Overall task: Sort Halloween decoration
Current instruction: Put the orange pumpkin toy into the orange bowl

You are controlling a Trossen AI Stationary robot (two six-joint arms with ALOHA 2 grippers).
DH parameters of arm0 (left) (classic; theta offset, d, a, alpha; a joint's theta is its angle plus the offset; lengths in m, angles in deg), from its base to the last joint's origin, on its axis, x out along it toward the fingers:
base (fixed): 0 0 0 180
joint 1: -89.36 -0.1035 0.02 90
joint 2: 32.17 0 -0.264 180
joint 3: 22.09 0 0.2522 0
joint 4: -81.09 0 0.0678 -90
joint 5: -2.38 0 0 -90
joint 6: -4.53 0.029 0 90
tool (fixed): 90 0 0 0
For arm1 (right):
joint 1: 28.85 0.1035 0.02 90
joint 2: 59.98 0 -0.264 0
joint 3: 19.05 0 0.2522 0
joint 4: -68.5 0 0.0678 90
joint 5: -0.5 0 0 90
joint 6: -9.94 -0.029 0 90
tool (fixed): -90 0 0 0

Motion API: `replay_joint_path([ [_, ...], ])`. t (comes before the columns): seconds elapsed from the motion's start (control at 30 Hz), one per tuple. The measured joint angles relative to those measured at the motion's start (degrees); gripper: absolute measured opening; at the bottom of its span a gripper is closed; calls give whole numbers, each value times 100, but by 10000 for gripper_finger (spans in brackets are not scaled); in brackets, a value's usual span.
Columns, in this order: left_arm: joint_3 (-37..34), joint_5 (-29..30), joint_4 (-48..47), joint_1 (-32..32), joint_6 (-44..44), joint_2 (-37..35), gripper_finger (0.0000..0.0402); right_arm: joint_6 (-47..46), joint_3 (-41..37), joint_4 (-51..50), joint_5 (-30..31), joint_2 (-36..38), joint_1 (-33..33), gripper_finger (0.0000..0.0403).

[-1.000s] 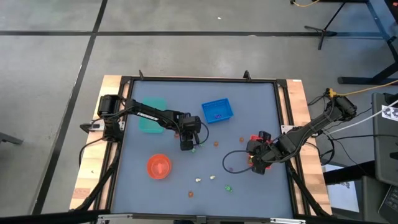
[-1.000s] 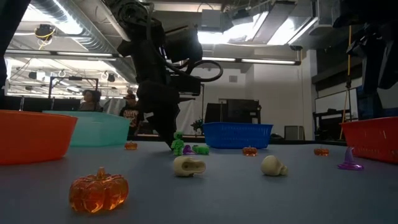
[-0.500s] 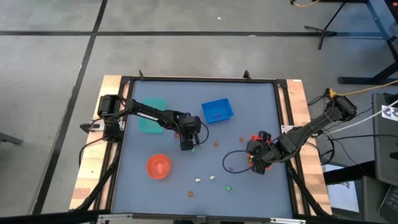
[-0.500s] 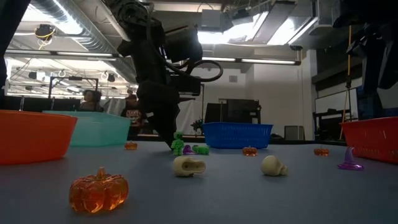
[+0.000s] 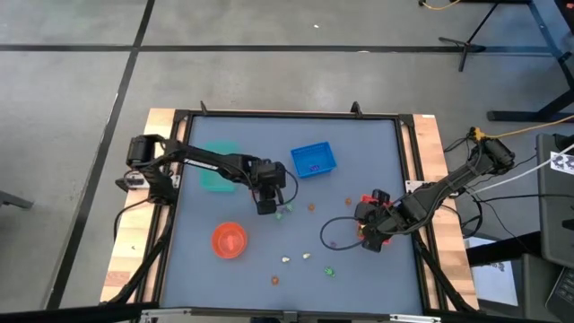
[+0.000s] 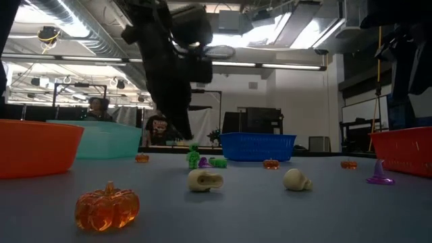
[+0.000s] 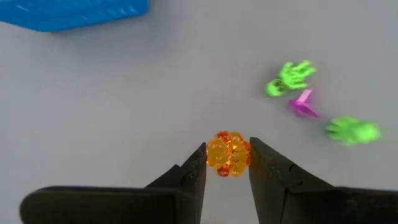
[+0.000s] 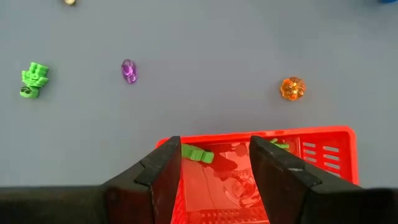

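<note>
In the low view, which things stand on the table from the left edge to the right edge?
Orange bowl → teal tray → orange pumpkin → cream skull → blue tray → second cream skull → purple witch hat → red tray.

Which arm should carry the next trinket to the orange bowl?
Left. The left gripper already clamps an orange pumpkin, and the orange bowl sits close by. The right gripper hangs open over the red tray.
</note>
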Motion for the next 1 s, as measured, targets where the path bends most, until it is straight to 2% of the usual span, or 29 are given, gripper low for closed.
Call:
replay_joint_path([
  [0.17, 0, -455, -410, 145, -422, -400, 78, 0, 0, 19, 67, 0, 0, 189],
  [0.33, 0, -711, -703, 589, -758, -728, 78, 3, 0, 72, 250, 0, 2, 189],
  [0.53, 0, -739, -927, 1311, -1308, -945, 78, 216, 0, 190, 389, 0, 1, 189],
  [1.0, 0, -641, -1418, 2881, -3426, -948, 78, 1549, 0, 1249, 333, 0, 2, 189],
])
